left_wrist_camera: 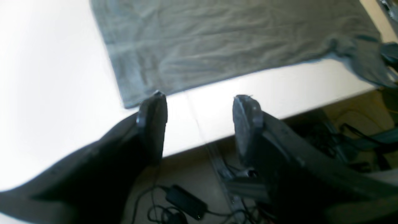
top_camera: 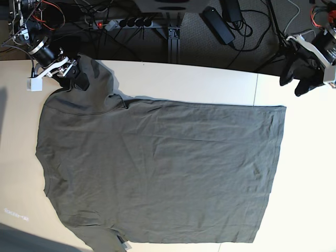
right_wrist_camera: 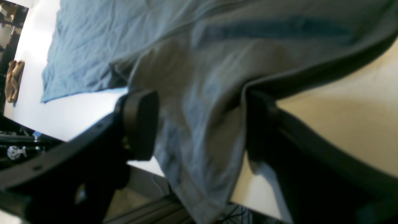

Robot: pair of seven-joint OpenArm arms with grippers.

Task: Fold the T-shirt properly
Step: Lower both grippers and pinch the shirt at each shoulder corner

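Observation:
The T-shirt [top_camera: 157, 173] lies spread flat on the white table [top_camera: 210, 84], dark olive-grey, with its hem toward the right of the base view. My right gripper [top_camera: 73, 73] is at the far left sleeve. In the right wrist view its jaws stand wide apart [right_wrist_camera: 199, 118], with the sleeve cloth [right_wrist_camera: 202, 93] hanging between them and draped over one finger. My left gripper [top_camera: 295, 81] is open and empty above the table's far right edge. In the left wrist view [left_wrist_camera: 199, 96] its fingertips hover just off the shirt's hem corner [left_wrist_camera: 130, 99].
The table's far edge drops to a floor with a power strip [top_camera: 123, 22], cables and a power adapter [left_wrist_camera: 186, 202]. A seam [top_camera: 256, 94] crosses the table near the right. A brown object [right_wrist_camera: 14, 81] lies beyond the shirt in the right wrist view.

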